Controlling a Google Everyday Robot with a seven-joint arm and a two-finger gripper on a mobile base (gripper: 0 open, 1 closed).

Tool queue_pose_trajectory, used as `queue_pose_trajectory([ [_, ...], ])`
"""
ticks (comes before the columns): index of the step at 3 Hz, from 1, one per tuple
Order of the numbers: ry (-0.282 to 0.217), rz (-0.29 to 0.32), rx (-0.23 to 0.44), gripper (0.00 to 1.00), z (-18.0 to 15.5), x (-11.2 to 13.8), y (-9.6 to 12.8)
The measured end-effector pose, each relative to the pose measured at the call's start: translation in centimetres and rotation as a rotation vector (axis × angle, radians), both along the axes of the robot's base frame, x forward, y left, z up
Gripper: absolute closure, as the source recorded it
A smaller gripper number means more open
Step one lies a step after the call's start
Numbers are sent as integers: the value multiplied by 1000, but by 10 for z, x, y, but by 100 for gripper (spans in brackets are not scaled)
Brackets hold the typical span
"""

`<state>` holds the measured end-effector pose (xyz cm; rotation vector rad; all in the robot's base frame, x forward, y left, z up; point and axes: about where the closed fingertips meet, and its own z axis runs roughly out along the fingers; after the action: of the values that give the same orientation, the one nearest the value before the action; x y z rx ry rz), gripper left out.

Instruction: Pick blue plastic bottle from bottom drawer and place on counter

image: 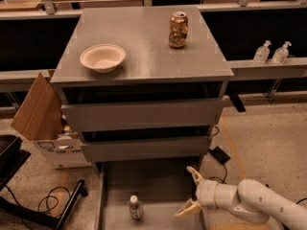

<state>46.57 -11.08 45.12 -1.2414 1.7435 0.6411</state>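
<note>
The blue plastic bottle point(135, 207), small with a white cap, stands upright on the floor of the open bottom drawer point(158, 181) near its front left. My gripper point(188, 190) is open, its two cream fingers spread, over the right side of the drawer, to the right of the bottle and apart from it. My white arm comes in from the lower right. The counter point(144, 42) is the grey top of the cabinet above.
A cream bowl point(102, 57) and a gold-brown drink can point(178, 29) stand on the counter. Two closed drawer fronts point(144, 114) sit above the open one. An open cardboard box point(45, 123) is on the left; two pump bottles point(271, 51) are on the right ledge.
</note>
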Motion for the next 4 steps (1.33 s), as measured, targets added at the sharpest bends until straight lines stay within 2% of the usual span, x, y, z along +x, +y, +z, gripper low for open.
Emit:
queue_pose_trajectory([
  [1,2,38,11,0,-22,5,26],
  [3,-7,162,89,0,-130,32,124],
  [4,1,207,131,0,-170,42,156],
])
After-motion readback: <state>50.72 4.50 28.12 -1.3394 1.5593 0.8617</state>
